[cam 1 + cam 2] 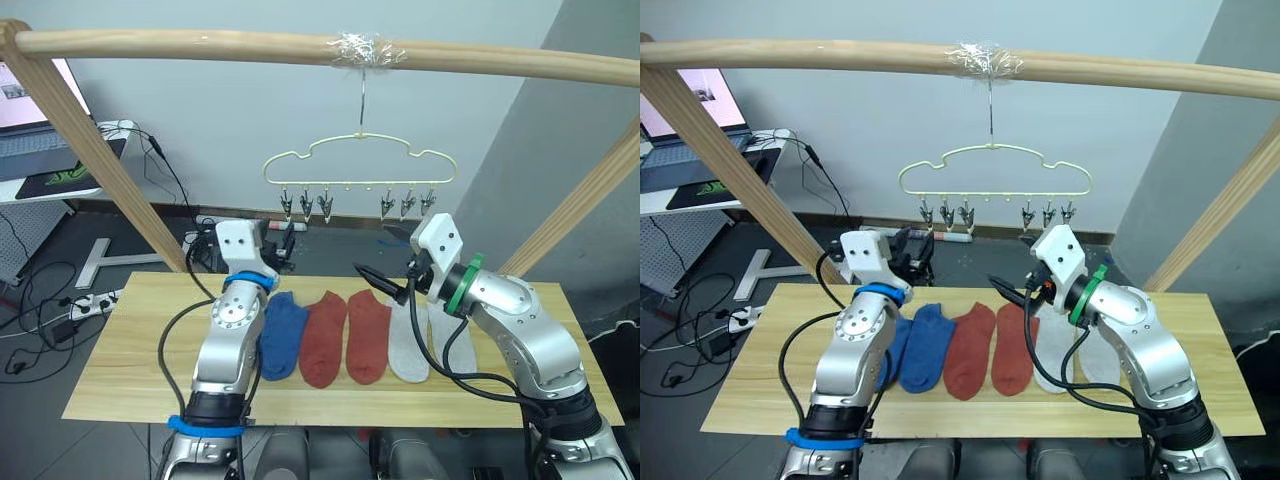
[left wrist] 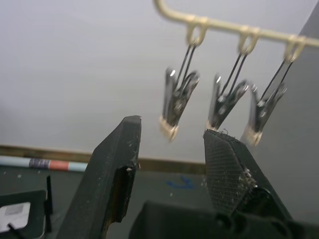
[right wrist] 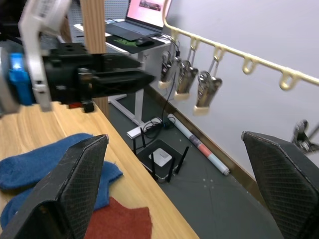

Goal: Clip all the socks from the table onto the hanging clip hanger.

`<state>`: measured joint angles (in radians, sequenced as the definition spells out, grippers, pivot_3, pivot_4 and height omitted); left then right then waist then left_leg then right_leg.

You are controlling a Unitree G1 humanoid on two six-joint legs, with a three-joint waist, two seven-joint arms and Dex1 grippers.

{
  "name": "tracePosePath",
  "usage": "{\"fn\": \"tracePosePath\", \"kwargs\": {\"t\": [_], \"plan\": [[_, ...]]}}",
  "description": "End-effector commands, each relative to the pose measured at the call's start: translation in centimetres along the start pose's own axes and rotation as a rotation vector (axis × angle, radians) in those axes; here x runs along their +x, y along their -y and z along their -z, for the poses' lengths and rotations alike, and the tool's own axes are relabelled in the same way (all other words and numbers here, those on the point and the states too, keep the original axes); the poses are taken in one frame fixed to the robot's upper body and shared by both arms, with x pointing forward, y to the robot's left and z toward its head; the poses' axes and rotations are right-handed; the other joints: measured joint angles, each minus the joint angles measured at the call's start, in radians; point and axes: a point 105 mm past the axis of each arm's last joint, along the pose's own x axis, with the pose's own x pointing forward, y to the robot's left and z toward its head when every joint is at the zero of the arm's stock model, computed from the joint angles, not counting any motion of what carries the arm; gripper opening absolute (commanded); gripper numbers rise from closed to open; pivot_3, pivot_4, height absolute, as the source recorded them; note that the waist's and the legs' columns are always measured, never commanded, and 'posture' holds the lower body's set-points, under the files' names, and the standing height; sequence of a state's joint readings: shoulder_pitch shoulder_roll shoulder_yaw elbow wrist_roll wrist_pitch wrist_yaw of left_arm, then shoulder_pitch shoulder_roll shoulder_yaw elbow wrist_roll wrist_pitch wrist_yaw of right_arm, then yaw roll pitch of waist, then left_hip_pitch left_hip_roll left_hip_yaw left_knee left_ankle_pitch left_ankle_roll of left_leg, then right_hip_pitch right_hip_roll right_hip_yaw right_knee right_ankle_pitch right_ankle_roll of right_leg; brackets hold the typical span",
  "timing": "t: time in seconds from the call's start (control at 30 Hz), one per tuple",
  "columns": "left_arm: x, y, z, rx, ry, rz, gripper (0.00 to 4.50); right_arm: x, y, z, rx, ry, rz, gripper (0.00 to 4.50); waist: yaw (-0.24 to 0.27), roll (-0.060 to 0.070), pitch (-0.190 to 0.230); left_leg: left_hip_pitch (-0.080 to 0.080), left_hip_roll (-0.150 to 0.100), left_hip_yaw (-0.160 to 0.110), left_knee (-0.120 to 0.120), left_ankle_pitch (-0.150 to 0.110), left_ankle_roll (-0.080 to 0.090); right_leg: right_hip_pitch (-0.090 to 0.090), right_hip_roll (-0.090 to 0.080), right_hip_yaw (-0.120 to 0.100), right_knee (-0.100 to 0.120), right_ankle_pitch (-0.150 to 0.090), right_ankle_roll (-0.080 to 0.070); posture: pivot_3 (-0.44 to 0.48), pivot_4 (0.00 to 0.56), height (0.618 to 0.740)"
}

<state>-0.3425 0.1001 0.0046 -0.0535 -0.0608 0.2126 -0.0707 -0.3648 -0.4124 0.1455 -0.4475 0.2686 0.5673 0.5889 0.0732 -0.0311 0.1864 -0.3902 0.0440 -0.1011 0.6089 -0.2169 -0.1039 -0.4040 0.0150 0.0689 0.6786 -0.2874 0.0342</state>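
1. Light wood surface [image 1: 120,390], head views: socks [image 1: 345,335] laid flat in a row between the two arms, blue at the robot's left, rust red in the middle, light grey at its right; judged to be set out so for picking one at a time. Part of the blue pair hidden behind the left forearm in the left eye view. Pale-yellow clip hanger [image 1: 360,165] hooked to the wooden beam [image 1: 200,44] above and behind the row, all six clips bare. No sock clipped yet.
2. Left wrist view: left hand [image 2: 172,164] empty, fingers [image 2: 117,169] moderately parted, aimed about level, just below three dark metal clips [image 2: 175,102] on the wire; nearest clip seen in line with the gap but apart from it, probably a pose for reaching the clips.
3. Right wrist view: right hand [image 3: 174,199] empty, spread wide, raised over the far edge of the surface with blue and red fabric just below; left hand and more clips ahead.
4. Writing: none legible; laptop [image 1: 30,100] screen at the far left too small to read.
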Motion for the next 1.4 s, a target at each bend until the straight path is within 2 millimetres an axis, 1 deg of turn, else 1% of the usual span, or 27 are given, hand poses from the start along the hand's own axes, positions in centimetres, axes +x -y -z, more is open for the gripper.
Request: {"fn": "tracePosePath", "kwargs": {"t": [0.03, 0.2, 0.43, 0.6, 0.83, 1.1, 1.4], "plan": [[0.9, 0.3, -1.0, 0.02, 0.057, -0.038, 2.25, -0.2, 0.1, -1.7, -0.045, 0.044, -0.004, 4.5, 0.0, 0.0, 0.0, 0.0, 0.0, 0.0, 0.0, 0.0, 0.0, 0.0, 0.0, 0.0, 0.0, 0.0, 0.0, 0.17, 0.191, 0.74], [1.6, 0.1, -1.5, 0.049, 0.086, -0.096, 2.25, -0.3, 0.2, -1.9, -0.046, 0.045, -0.005, 4.5, -0.002, 0.0, 0.001, -0.001, 0.0, -0.001, 0.0, 0.0, 0.0, -0.001, 0.0, -0.001, 0.0, 0.0, 0.0, 0.154, 0.191, 0.74], [2.8, 0.6, -1.7, 0.049, 0.103, -0.12, 2.25, -0.4, 0.2, -2.5, -0.044, 0.047, -0.006, 4.5, -0.01, 0.0, 0.004, -0.001, 0.0, -0.001, 0.0, 0.0, 0.0, -0.001, 0.0, -0.001, 0.0, 0.0, 0.0, 0.141, 0.191, 0.74], [3.3, 0.2, -2.3, 0.07, 0.128, -0.149, 2.25, -0.6, 0.3, -2.5, -0.049, 0.039, -0.004, 4.5, -0.021, -0.001, 0.006, -0.002, 0.0, -0.002, 0.0, 0.0, 0.0, -0.001, 0.0, -0.002, 0.0, 0.0, 0.0, 0.138, 0.195, 0.74], [3.3, 0.1, -2.7, 0.097, 0.145, -0.167, 2.25, -0.6, 0.2, -2.9, -0.057, 0.048, -0.02, 4.5, -0.023, -0.001, 0.01, -0.002, 0.0, -0.004, 0.0, 0.0, 0.0, -0.001, 0.0, -0.003, 0.0, 0.0, 0.0, 0.138, 0.195, 0.74], [3.0, 0.1, -2.6, 0.115, 0.141, -0.184, 2.25, -0.5, 0.2, -3.1, -0.056, 0.058, -0.02, 4.5, -0.024, -0.001, 0.01, -0.003, 0.0, -0.004, 0.0, 0.0, 0.0, -0.001, 0.0, -0.004, 0.0, 0.0, 0.001, 0.138, 0.195, 0.74], [3.2, -0.1, -2.4, 0.106, 0.134, -0.19, 2.25, -0.5, 0.3, -3.2, -0.054, 0.06, -0.011, 4.5, -0.024, -0.001, 0.01, -0.003, 0.0, -0.004, 0.0, 0.0, 0.0, -0.001, 0.0, -0.004, 0.0, 0.0, 0.001, 0.138, 0.195, 0.74]]}}
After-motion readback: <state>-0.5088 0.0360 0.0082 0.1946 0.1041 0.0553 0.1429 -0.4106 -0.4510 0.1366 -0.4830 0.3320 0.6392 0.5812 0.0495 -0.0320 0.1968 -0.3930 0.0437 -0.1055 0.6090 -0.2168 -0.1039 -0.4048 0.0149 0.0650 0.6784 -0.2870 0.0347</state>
